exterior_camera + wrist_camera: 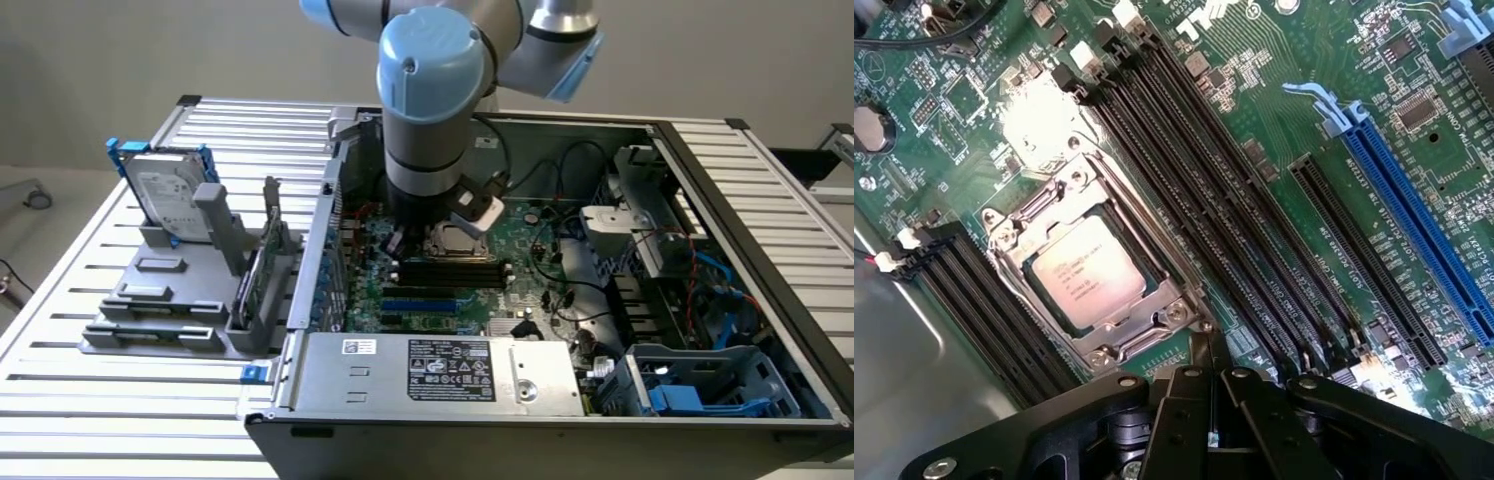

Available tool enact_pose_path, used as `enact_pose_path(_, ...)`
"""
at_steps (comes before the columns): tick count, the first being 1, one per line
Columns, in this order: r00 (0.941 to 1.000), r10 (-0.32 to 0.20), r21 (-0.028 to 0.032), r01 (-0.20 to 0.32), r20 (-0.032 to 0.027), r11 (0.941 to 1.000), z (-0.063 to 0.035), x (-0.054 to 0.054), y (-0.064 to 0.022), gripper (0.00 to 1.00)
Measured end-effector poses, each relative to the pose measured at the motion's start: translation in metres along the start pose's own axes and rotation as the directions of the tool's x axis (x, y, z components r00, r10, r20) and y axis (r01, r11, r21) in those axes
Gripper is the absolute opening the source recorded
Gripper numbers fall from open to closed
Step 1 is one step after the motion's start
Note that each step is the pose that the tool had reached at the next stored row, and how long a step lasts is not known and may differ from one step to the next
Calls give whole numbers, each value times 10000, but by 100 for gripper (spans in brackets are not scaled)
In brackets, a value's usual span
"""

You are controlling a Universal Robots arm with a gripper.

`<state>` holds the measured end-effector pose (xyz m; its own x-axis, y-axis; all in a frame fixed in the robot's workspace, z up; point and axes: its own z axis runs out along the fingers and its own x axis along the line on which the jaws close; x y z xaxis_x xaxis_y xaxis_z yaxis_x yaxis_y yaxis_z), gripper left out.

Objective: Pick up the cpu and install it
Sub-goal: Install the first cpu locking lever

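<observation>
1. Cpu (1086, 272) lies flat in the metal-framed socket (1004, 232) on the motherboard (1274, 110), pale top facing up; frame surrounds it on all sides, so it looks seated rather than loose; judged: placement largely done.
2. Gripper (1206, 360) fingers are closed tight together, nothing between them; tips sit just beside the socket frame's edge, not on the chip; likely closed because the chip is already released.
3. In the exterior view the arm (430, 110) stands nearly upright over the left part of the open computer case (747, 190), wrist low over the socket (454, 240); vertical pose suits a straight drop into the socket.
4. Black RAM slots (1184, 170) run alongside the socket, empty; blue PCIe slot (1414, 210) further off, also empty.
5. On the exterior view's left, a hard drive (167, 190) with blue frame stands upright in a grey parts holder (160, 300) on the slatted table (80, 400); held on edge probably for easy grasping; well apart from the gripper.
6. Power supply (441, 370) sits at the near edge of the case.
</observation>
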<state>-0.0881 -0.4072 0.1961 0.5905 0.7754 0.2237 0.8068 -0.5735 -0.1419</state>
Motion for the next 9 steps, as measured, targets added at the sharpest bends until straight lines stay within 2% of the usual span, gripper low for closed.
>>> enact_pose_path(9, 10000, -85, 15, 85, 11, 10000, 30, -15, -6, 11)
